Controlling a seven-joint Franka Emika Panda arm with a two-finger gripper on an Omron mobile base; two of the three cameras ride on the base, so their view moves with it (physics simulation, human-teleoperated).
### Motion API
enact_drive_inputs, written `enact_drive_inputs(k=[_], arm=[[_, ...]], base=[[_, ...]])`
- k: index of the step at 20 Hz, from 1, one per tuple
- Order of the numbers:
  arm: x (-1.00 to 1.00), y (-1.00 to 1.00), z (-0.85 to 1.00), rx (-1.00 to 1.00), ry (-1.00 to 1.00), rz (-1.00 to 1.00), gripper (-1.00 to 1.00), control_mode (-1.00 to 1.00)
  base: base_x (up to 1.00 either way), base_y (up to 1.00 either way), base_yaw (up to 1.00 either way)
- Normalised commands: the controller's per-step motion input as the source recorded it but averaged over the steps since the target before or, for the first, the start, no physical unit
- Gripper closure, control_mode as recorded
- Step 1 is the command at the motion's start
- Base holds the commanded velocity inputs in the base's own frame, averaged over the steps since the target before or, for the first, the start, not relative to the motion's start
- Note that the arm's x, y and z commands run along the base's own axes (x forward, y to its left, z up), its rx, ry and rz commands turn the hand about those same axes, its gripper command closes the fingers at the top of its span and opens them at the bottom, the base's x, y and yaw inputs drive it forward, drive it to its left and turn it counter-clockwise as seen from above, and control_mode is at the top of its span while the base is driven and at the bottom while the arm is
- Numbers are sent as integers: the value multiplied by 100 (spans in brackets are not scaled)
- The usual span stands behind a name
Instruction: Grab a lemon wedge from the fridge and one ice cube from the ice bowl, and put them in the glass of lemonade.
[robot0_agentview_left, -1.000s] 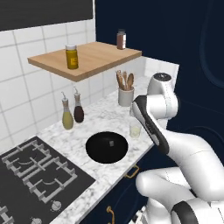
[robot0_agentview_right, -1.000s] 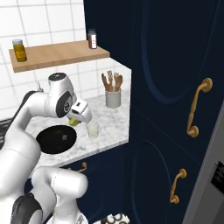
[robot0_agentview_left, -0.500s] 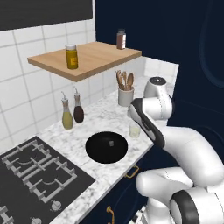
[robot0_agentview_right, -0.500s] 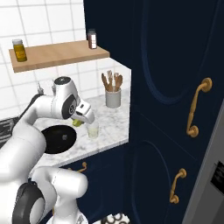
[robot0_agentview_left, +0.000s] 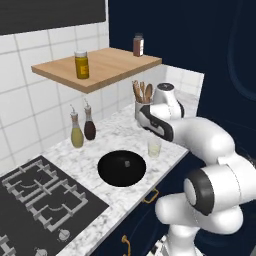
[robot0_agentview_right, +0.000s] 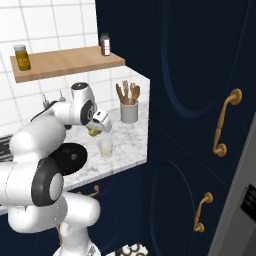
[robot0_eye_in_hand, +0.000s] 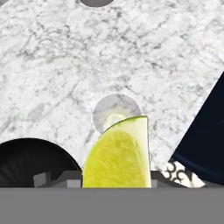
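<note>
PROGRESS: lemon wedge (robot0_eye_in_hand: 117, 157) fetched, carried above glass of lemonade (robot0_agentview_right: 105, 148) on counter (robot0_agentview_left: 120, 137), not yet dropped; ice cube step judged outstanding | FINGERS: gripper (robot0_agentview_right: 95, 131) narrowly parted, clamped on the wedge | PLACES: hand view, ice bowl (robot0_agentview_left: 122, 168) at 8 o'clock of glass.

Even, diffuse rendered light fills the kitchen, with no glare. The marble counter (robot0_agentview_left: 122, 137) reads bright; the navy cabinets (robot0_agentview_right: 200, 100) fall nearly black. Shadows are soft and faint. Distant detail looks slightly soft, perhaps from low resolution.
</note>
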Motion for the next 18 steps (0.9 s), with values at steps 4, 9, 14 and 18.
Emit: enact_drive_inputs(k=[4,9,14,18], arm=[[47,-5,3,0,4,0,100,-100],[31,-10,-41,4,0,0,100,-100],[3,-6,-52,5,-6,1,100,-100],[0,-17,0,1,-17,0,100,-100]], base=[[0,0,0],[0,0,0],[0,0,0],[0,0,0]])
